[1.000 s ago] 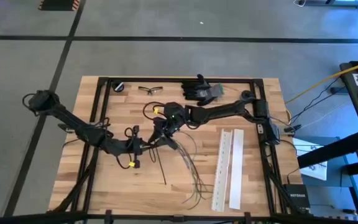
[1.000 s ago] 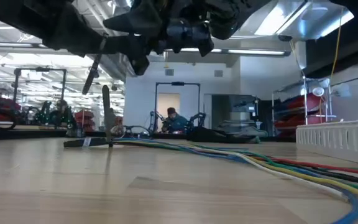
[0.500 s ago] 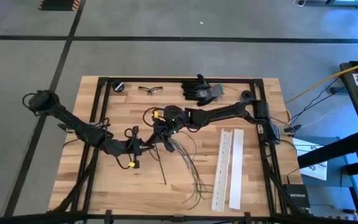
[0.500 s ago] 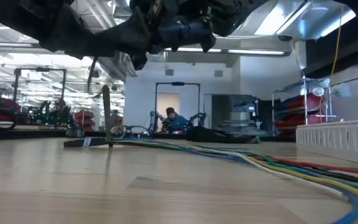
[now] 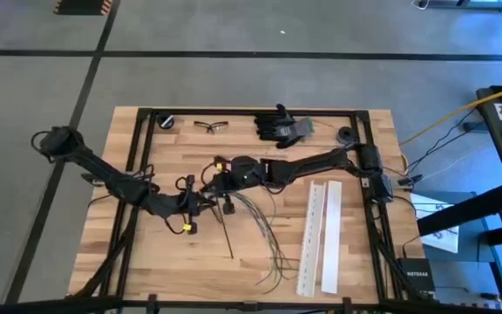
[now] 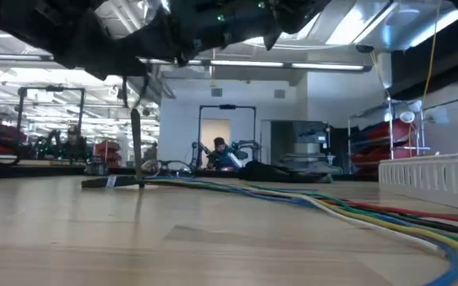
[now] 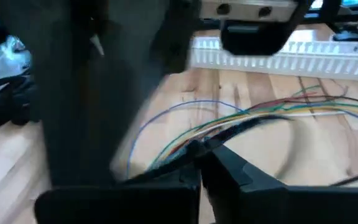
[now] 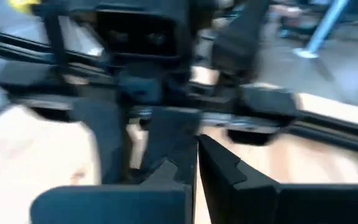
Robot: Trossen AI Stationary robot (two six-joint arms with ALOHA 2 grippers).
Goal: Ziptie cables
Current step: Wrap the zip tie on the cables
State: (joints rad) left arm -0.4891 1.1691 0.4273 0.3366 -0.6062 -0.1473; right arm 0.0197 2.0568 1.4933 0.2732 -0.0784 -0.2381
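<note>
- wood table (image 5: 146, 262): your cables (image 5: 264, 222) fan out from mid-table toward the near edge.
- left gripper (image 7: 199, 152) looks pressed together on a black zip tie, above the cables.
- right gripper (image 5: 209, 185) hovers just beside it, looks pressed together.
- risk: grippers colliding, or cables slipping and splaying.
- "NETGEAR" readable on the black box at the right.

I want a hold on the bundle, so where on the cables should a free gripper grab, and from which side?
Probably from above, on the cables just right of the left gripper, where they run tight together before fanning out.
</note>
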